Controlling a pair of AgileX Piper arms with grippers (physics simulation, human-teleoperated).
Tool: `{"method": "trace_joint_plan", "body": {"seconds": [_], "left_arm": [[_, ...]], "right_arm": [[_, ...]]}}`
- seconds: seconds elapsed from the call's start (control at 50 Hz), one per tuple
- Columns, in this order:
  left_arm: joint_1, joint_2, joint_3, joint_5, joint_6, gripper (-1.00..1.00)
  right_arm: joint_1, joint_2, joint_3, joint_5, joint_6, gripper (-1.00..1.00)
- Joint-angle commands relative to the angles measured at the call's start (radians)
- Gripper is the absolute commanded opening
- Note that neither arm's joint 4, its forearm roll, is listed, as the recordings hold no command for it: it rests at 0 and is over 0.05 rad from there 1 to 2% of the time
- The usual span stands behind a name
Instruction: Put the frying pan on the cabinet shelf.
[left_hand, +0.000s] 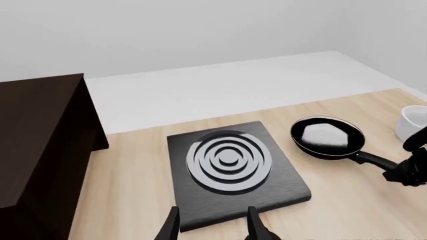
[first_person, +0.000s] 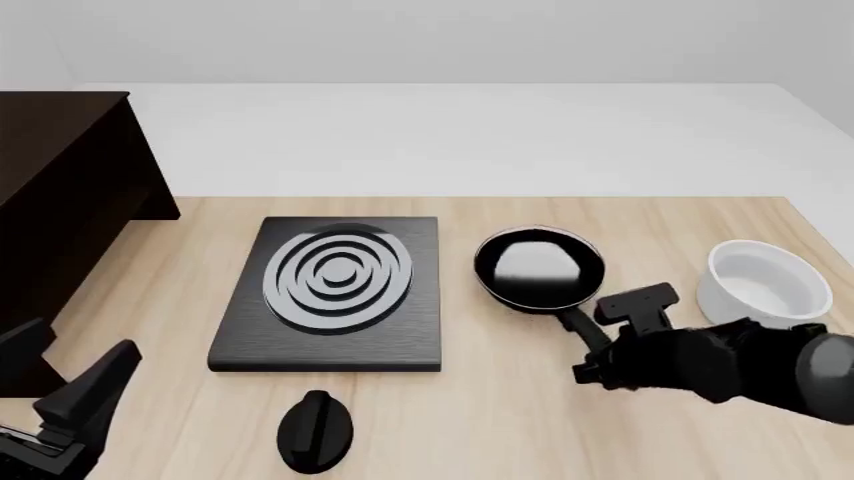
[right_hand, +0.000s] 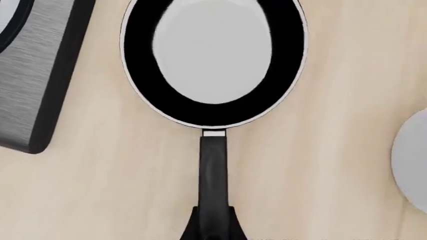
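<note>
The right gripper (right_hand: 212, 227) sat closed on the frying pan (first_person: 539, 268) handle, which pointed toward it. The left gripper (left_hand: 212, 225) was open and far off.

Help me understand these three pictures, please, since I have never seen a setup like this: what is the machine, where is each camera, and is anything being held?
These are simulator renders of two robot arms at a light wood table. The front view looks down over both arms; the other two cameras sit just behind each gripper.

On the table lie a black stove plate with silver rings, a frying pan, a white bowl and a small black knob. A dark cabinet stands at the left.

The right gripper sits on the pan's handle, apparently gripping it, with the pan on the table. The left gripper is open and holds nothing.
</note>
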Motion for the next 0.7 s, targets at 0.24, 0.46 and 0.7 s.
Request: {"method": "trace_joint_plan", "body": {"seconds": [0.24,0.46,0.7], "left_arm": [[-0.008,0.005,-0.002,0.001,-0.002,1.00],[-0.015,0.007,-0.006,0.004,-0.013,1.00],[-0.012,0.071,-0.005,-0.013,-0.134,1.00]], "right_arm": [[-0.083,-0.201,-0.054,0.058,-0.089,-1.00],[-0.092,-0.274,-0.107,0.089,-0.146,-1.00],[-0.047,-0.330,-0.180,0.131,-0.137,-1.00]]}}
